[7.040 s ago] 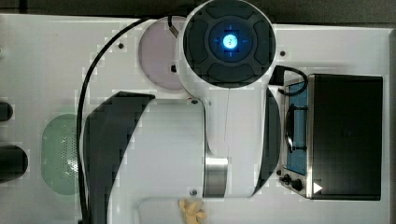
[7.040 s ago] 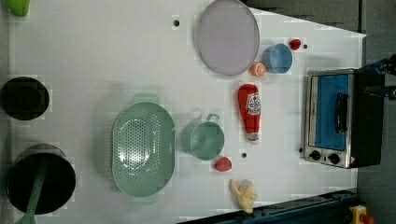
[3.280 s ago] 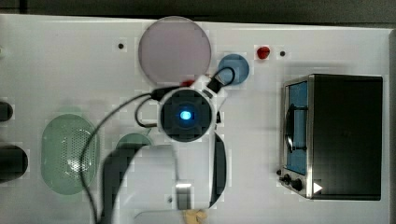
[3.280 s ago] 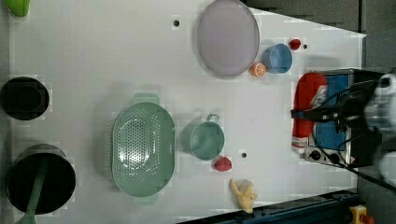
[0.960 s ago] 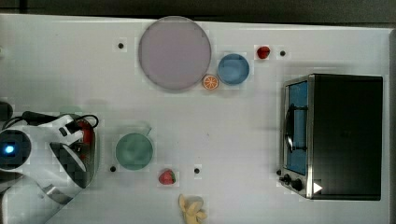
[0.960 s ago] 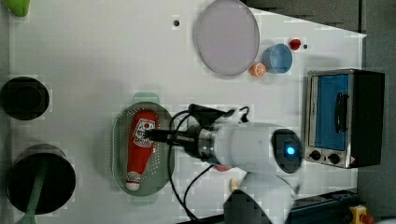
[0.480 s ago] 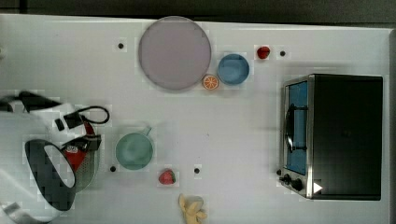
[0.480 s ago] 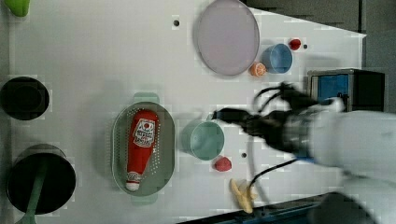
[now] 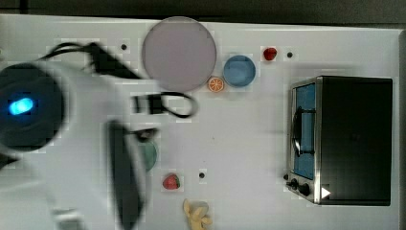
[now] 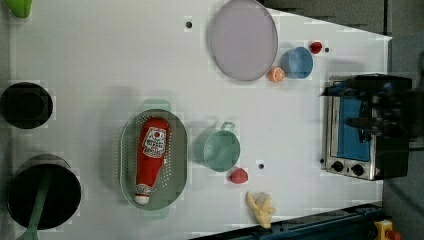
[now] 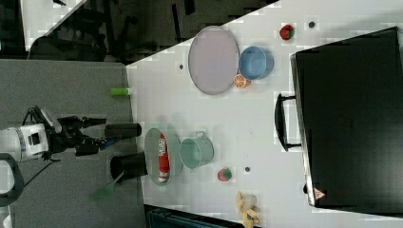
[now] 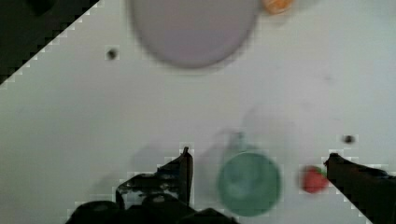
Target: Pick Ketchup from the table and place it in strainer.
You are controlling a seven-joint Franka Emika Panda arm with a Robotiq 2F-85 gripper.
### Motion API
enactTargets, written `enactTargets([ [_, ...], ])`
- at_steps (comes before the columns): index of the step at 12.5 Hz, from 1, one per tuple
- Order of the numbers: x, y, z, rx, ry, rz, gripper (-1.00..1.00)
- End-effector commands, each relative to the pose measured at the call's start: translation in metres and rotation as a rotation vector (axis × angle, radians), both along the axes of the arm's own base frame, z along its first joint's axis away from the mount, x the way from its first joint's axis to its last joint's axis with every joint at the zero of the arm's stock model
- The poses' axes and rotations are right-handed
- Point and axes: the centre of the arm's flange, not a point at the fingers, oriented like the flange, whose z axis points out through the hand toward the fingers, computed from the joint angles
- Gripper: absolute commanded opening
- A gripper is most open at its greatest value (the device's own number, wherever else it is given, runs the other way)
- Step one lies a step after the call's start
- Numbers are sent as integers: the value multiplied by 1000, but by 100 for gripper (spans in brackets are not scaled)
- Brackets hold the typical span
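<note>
Red plastic, smooth and tapering to a small white cap, the ketchup bottle (image 10: 151, 156) lies flat inside the strainer (image 10: 176, 165), with its white label turned up. The strainer is a pale mint-green oval basket with rounded corners and many small holes in its bottom. In the right view the claw (image 11: 99, 131) is raised well clear of the table, to the right view's left of the strainer and apart from it. Its two dark fingers (image 11: 90, 121) stand wide apart and hold nothing.

In the wrist view the same fingers (image 12: 185, 168) are spread to both sides of the picture, and between them, farther down on the white table (image 12: 74, 121), stands a round teal-green cup (image 12: 249, 183) with a handle. A small red strawberry (image 12: 312, 179) lies near the cup, close to the other finger. Beyond the cup lies a big round grey plate (image 12: 194, 28), smooth and flat, and an orange slice (image 12: 276, 4) beside its edge.

In the left view, going on to the right, there are a round blue bowl (image 10: 297, 62), a yellowish lumpy thing (image 10: 260, 208) and a boxy toaster oven (image 10: 356, 130) with a blue glass door.
</note>
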Motion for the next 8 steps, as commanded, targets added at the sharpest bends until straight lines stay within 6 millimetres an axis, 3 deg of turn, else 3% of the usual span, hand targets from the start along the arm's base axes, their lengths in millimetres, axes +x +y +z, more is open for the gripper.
enactTargets([
  [1,6,-71,28,6,72,-63,100],
  [3,12,-113,49,18,52,-78,100],
  [5,19,-149,49,-10,49,-101,100],
  [8,23,-166,42,-16,63,-129,100],
])
